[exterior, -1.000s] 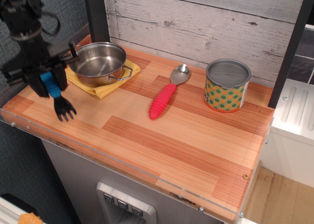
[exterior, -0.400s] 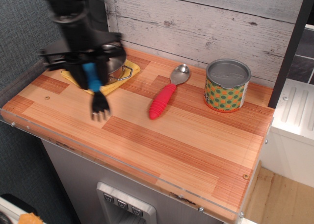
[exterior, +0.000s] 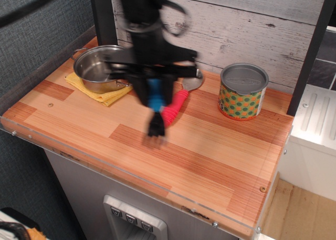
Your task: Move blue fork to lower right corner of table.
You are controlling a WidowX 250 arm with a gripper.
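My gripper [exterior: 155,95] is blurred by motion over the middle of the table [exterior: 210,156]. It is shut on the blue fork [exterior: 155,114], which hangs handle up with its dark tines pointing down just above the wood. The fork's blue handle shows between the fingers. The red-handled spoon [exterior: 176,107] lies right behind the fork, partly hidden by the gripper.
A steel pan [exterior: 100,68] sits on a yellow cloth [exterior: 105,95] at the back left. A green and orange patterned tin [exterior: 242,92] stands at the back right. A clear plastic rim [exterior: 121,171] runs along the table's front edge.
My gripper has carried the blue fork from the left edge of the table rightward to the middle, passing in front of the pan.
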